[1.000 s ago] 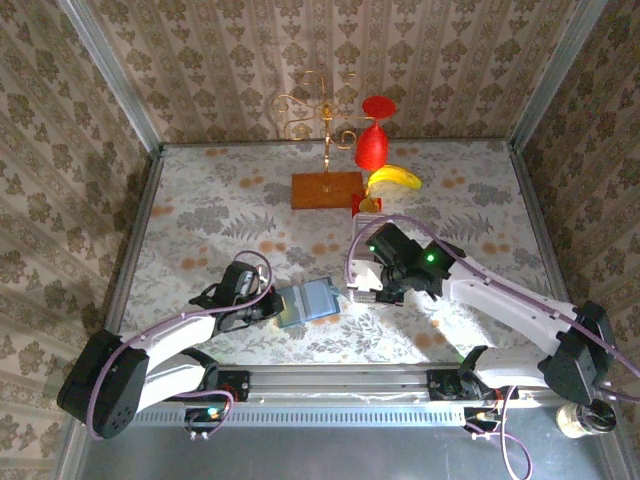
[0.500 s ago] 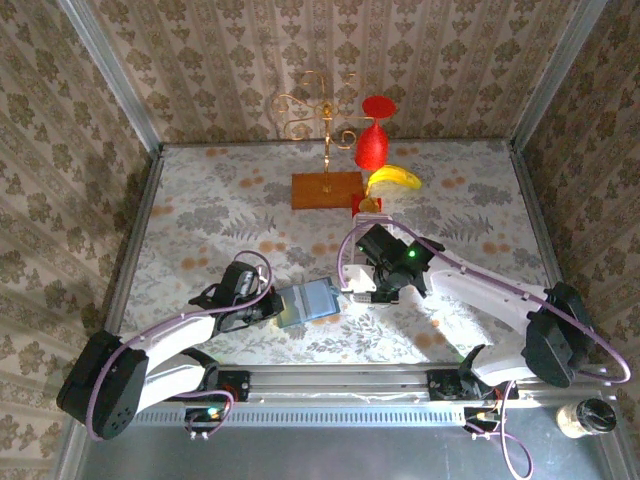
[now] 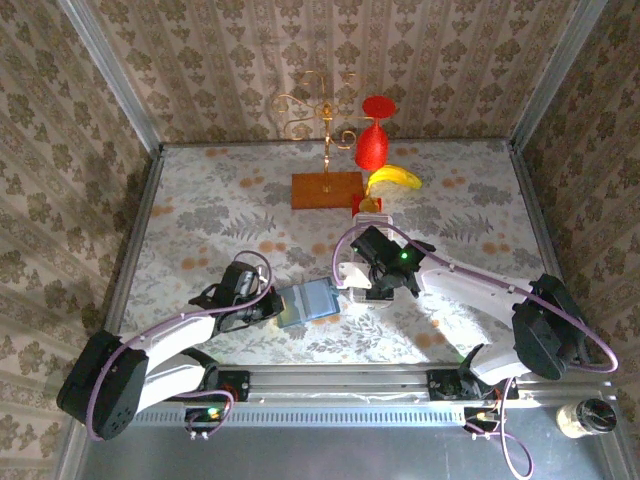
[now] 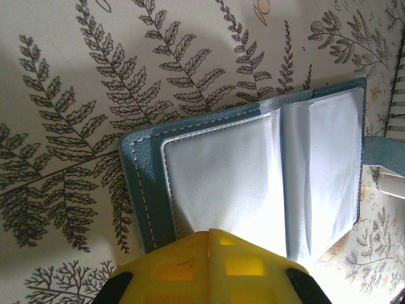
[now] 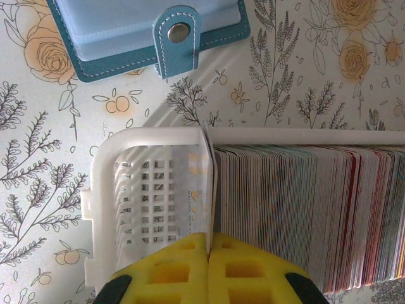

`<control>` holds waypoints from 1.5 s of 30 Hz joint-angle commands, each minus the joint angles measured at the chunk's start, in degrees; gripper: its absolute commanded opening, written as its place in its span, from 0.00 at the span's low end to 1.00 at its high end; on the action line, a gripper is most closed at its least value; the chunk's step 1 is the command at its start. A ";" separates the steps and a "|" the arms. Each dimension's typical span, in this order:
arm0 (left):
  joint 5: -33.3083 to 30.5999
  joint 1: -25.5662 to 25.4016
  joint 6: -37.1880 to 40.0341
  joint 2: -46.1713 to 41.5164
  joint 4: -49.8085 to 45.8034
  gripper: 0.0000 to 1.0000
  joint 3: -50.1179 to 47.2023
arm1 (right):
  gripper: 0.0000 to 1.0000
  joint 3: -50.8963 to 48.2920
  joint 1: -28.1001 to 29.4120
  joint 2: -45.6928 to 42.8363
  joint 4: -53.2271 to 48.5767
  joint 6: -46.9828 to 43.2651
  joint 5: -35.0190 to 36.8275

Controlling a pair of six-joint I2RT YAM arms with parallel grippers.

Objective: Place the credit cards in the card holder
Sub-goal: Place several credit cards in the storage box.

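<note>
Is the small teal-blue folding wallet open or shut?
Open: the teal-blue wallet lies spread flat, both pale inner pockets facing up, its snap tab hanging loose.

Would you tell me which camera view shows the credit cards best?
The right wrist view: the credit cards stand edge-on as a ribbed row in the white rack, each edge distinct. In the top external view the right gripper covers most of them; the left wrist view catches a striped sliver at its right edge.

Bright, uneven overhead light casts distinct shadows on the table, puts a pale sheen on the card holder, and the wrist views' nearest foreground looks slightly soft.
</note>
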 commanded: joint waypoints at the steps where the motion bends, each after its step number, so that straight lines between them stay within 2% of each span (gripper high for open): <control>1: -0.66 -0.38 0.77 -0.25 -0.94 0.01 -0.81 | 0.00 -0.91 -0.29 -0.81 -1.27 -1.34 0.58; 9: -0.48 -0.38 0.68 -0.25 -0.93 0.01 -0.89 | 0.00 -1.39 -0.57 -4.29 -7.53 -1.40 -2.68; 23: 0.58 -0.29 -0.11 -0.08 0.28 0.01 -0.98 | 0.03 -0.63 -0.48 1.74 -0.23 -1.19 2.76; 26: 0.66 -0.29 -0.11 -0.08 0.40 0.01 -0.89 | 0.19 -0.76 -0.48 1.70 1.10 -1.63 4.67; 34: 0.44 -0.29 -0.20 -0.25 0.56 0.01 -1.15 | 0.48 -3.61 0.48 0.12 7.36 -2.12 9.03; 37: 0.49 -0.27 -0.24 -0.34 0.57 0.01 -1.24 | 0.69 -4.31 0.51 0.34 7.85 -2.15 9.15; 40: 0.40 -0.29 -0.28 -0.51 0.60 0.01 -1.35 | 0.84 -4.88 0.53 0.86 9.22 -2.38 9.30; 45: 0.31 -0.29 -0.16 -0.56 0.49 0.01 -1.42 | 0.84 -4.87 0.54 2.97 11.75 -2.94 9.63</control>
